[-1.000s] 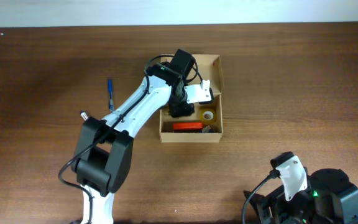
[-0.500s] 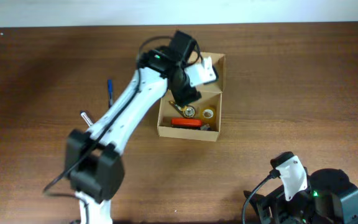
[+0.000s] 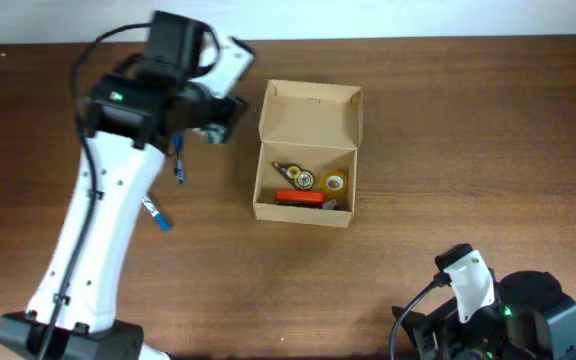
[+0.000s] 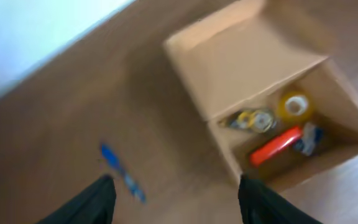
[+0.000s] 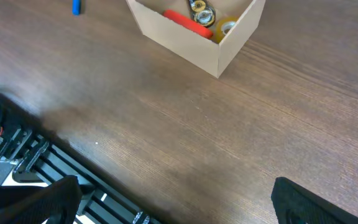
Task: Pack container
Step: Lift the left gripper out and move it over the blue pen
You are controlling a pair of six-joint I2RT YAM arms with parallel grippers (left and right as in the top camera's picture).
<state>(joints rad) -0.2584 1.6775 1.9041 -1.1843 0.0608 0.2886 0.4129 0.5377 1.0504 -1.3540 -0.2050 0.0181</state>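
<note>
The container [image 3: 306, 212] is a tan cardboard box in mid-table, its flap lid [image 3: 311, 107] standing open at the far side. Inside lie two tape rolls [image 3: 301, 178] [image 3: 335, 182] and an orange-red item [image 3: 300, 199]. My left gripper [image 3: 216, 124] hangs above the table just left of the box, open and empty. In the blurred left wrist view its fingers [image 4: 179, 205] frame bare wood, with the box [image 4: 229, 146] at the right and a blue pen [image 4: 122, 172] at the left. My right gripper [image 5: 179, 208] is open and empty, parked at the near right.
A blue pen [image 3: 180, 162] lies left of the box, partly under my left arm. A second pen [image 3: 156, 213] lies nearer the front. The right arm's wrist and gripper body fill the near right corner. A dark rack [image 5: 23, 162] shows in the right wrist view.
My left gripper has pulled out of the box and swung up and to the left. A second tape roll now lies in the box, which has turned slightly. The right arm has not moved.
</note>
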